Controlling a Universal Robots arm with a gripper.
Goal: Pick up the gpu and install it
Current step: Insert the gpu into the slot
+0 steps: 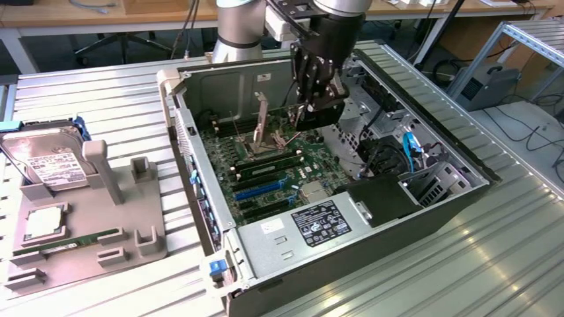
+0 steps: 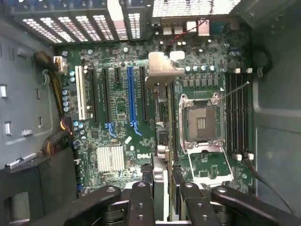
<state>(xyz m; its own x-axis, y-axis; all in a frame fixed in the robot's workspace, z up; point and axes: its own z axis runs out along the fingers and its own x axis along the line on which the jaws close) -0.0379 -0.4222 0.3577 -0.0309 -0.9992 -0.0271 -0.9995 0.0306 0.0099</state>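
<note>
Because an expansion card can only go into a motherboard edge-first, the gpu (image 1: 316,117) is carried upright, its long edge turned down toward the motherboard (image 1: 264,168) inside the open computer case (image 1: 231,78), which lies on its side so the board faces up. The gripper (image 1: 319,104) hangs over the far part of the case with the card clamped between its fingers. The claw is partly closed, pinching the thin board from both flat faces, and it touches nothing else. Seen from the wrist, the gpu (image 2: 162,141) shows edge-on between the fingers (image 2: 141,197), running away from the camera to its silvery end bracket (image 2: 163,70), which points toward the perforated rear wall of the case, where brackets belong. The card lines up parallel with the expansion slots, and it appears between the blue slot (image 2: 131,94) and the empty processor socket (image 2: 200,120) — though the camera's angle may shift that. I judge it not yet seated, since it sits clear above the board. At the exterior view's left, well apart, a grey holder (image 1: 88,264) carries the hard drive (image 1: 49,165) and a green memory stick (image 1: 79,239) — both untouched.
</note>
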